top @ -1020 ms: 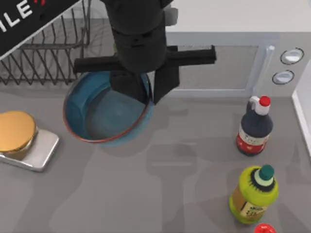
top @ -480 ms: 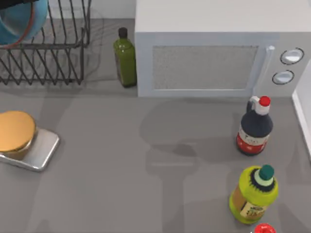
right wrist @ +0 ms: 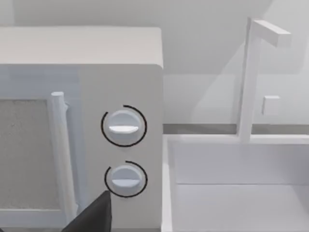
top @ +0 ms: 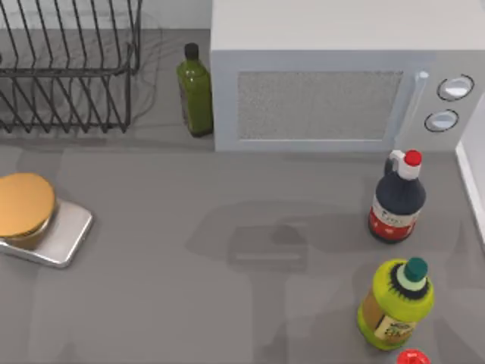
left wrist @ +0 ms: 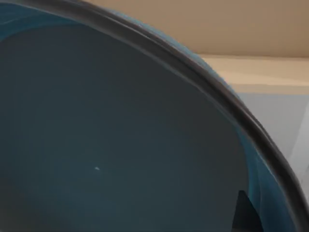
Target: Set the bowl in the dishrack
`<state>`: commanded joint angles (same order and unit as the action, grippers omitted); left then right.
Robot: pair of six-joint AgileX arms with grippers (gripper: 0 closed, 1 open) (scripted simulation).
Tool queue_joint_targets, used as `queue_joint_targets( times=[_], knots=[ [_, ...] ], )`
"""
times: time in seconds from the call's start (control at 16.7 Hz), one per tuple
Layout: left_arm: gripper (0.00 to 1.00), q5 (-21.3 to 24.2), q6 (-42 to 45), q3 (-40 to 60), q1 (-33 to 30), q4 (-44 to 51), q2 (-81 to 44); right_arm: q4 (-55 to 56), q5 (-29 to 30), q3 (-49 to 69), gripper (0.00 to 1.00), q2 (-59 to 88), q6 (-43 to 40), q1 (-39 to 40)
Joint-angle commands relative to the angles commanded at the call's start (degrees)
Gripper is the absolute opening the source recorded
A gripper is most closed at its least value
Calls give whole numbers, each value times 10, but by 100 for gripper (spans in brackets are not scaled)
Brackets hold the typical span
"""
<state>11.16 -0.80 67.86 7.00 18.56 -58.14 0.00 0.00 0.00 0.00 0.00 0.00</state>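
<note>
Left gripper point(left wrist: 244, 215), its hold impossible to tell, lies just beside one blue bowl point(left wrist: 120, 135) in its wrist view; the top view instead shows one dishrack point(top: 68, 76), one microwave point(top: 318, 45) and one green bottle point(top: 195, 91).

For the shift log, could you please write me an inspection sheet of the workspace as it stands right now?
Surface: grey table, with shadows across it.
Job's things: dishrack at the back left, no bowl in the part the top view shows; bowl, blue-teal inside with a dark rim, close before the left wrist camera.
Clutter: golden dome on a silver base at left; green bottle beside the microwave; dark sauce bottle and yellow-green bottle at right.
Grippers: whether either pair of jaws is open cannot be told.
Cables: nothing seen.
Surroundings: white sink and faucet beside the microwave.
</note>
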Motion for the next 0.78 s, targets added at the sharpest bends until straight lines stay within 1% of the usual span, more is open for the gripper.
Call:
queue_joint_targets(
  times=[0.12,0.3,0.6,0.78],
  knots=[
    [0,5,11,-26,22,-30,44,0,0,0,100,0,0,0],
    [0,7,15,-41,34,-56,71,0,0,0,100,0,0,0],
    [0,6,16,-39,32,-56,69,0,0,0,100,0,0,0],
    [0,5,16,-40,26,-94,32,0,0,0,100,0,0,0]
  ],
)
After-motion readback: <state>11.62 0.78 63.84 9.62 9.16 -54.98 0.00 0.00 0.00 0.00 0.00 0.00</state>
